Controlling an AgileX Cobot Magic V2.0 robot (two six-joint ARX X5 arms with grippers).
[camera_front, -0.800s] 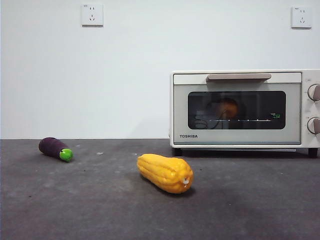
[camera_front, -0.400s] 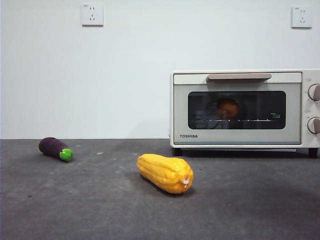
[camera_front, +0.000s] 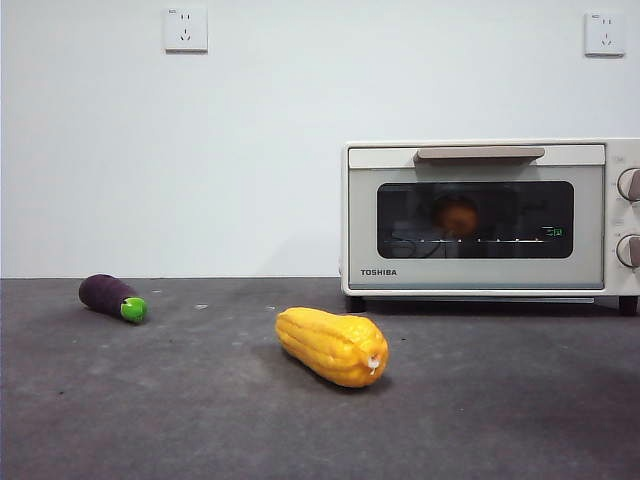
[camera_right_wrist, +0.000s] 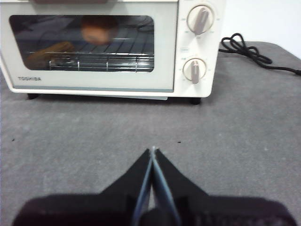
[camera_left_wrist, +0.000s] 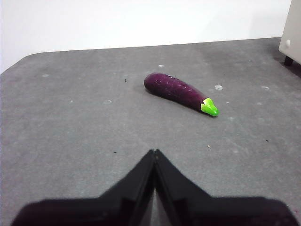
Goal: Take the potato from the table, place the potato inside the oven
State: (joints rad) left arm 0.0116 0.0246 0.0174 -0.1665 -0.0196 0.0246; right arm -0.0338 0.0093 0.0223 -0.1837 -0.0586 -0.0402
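The potato is a small orange-brown lump on the rack inside the oven, seen through the dark glass; the right wrist view shows the potato too. The cream-white oven has its door closed, with the tan handle up top. My right gripper is shut and empty, low over the table in front of the oven. My left gripper is shut and empty over the table, short of the purple eggplant. Neither arm shows in the front view.
A purple eggplant with a green tip lies at the left, also in the left wrist view as the eggplant. A ridged yellow vegetable lies mid-table. A black power cord trails beside the oven.
A dark reflection beside the potato in the oven glass has faded. The potato, oven and vegetables have not moved.
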